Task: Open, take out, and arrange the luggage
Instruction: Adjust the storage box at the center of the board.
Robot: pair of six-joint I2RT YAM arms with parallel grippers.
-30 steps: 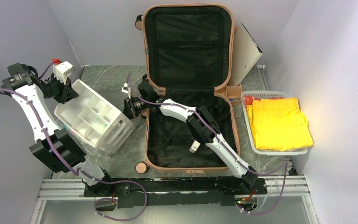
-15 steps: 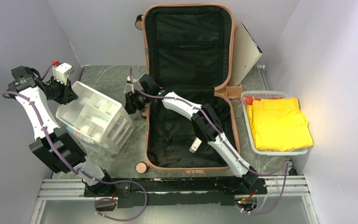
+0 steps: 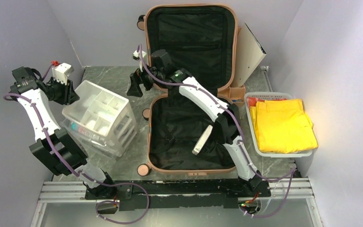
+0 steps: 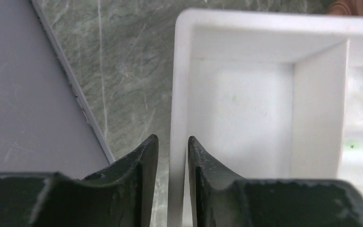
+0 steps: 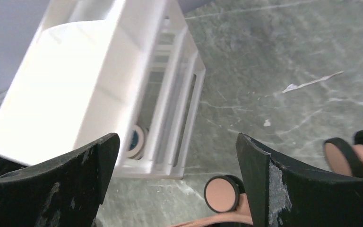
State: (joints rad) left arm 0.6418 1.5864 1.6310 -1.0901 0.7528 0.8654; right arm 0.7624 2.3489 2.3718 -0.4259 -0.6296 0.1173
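Observation:
The salmon-pink luggage (image 3: 189, 42) lies open, lid propped against the back wall, black lining showing in both halves. Two of its wheels (image 5: 222, 194) show in the right wrist view. A white compartment organizer (image 3: 99, 118) stands level on the marble table, left of the luggage. My left gripper (image 3: 67, 92) straddles the organizer's far-left rim (image 4: 179, 94); its jaws are a little apart, with a sliver of table showing beside the wall. My right gripper (image 3: 134, 87) hangs wide open and empty above the table between the organizer (image 5: 75, 94) and the luggage hinge.
A grey basket (image 3: 253, 127) with folded yellow cloth (image 3: 283, 125) sits at the right. An orange-tan rack (image 3: 238, 92) and a leaning white board (image 3: 253, 52) stand behind it, beside the luggage lid. Grey walls close in left and right.
The organizer went from tilted to standing level on the table. My right gripper opened wide, let go of it and rose toward the back. My left jaws loosened on the rim.

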